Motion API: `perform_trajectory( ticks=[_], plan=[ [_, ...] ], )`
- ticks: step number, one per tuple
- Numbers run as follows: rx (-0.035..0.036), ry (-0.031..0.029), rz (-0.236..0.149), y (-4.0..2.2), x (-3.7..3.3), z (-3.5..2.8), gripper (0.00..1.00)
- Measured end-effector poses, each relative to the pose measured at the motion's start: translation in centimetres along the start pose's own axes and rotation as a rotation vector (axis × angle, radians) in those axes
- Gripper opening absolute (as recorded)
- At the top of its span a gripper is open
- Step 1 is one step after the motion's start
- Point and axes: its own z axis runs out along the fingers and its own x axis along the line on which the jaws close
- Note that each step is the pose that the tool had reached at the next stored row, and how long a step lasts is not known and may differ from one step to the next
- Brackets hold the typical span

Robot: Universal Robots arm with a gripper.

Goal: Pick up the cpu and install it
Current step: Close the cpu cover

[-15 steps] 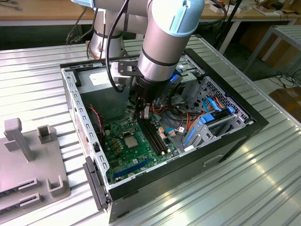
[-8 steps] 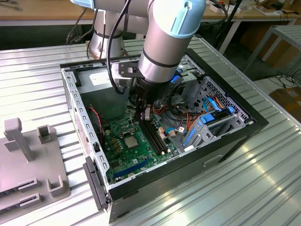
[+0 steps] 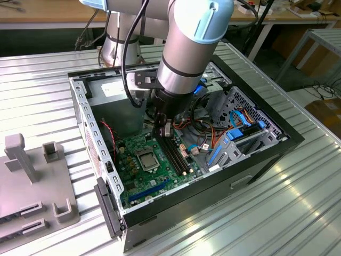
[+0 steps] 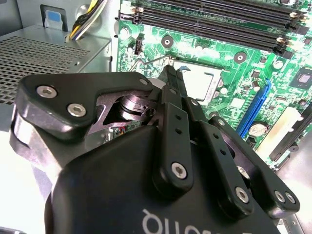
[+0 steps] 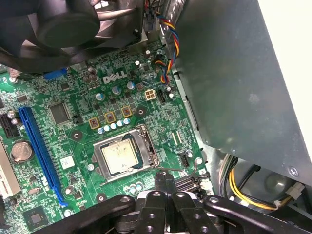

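The small flat square cpu (image 5: pixel 119 157) with its plain silver-grey metal top is seen lying inside the silver metal socket frame (image 5: pixel 147 144) on the green motherboard (image 5: pixel 73 136), so seating appears done; whether the frame is latched cannot be told. The black two-fingered gripper (image 5: pixel 165 181) is held just beside the socket, its fingers pressed together and gripping nothing. The open black computer case (image 3: pixel 256 160) is shown housing the board, long black memory slots (image 3: pixel 176 154) and coloured cables (image 3: pixel 213 140).
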Motion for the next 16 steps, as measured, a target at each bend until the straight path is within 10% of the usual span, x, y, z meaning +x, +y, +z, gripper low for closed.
perform_trajectory(
  ticks=[16],
  plan=[
    [0.0019,0.0058,-0.001,0.59,0.8,0.04,0.11]
  ],
)
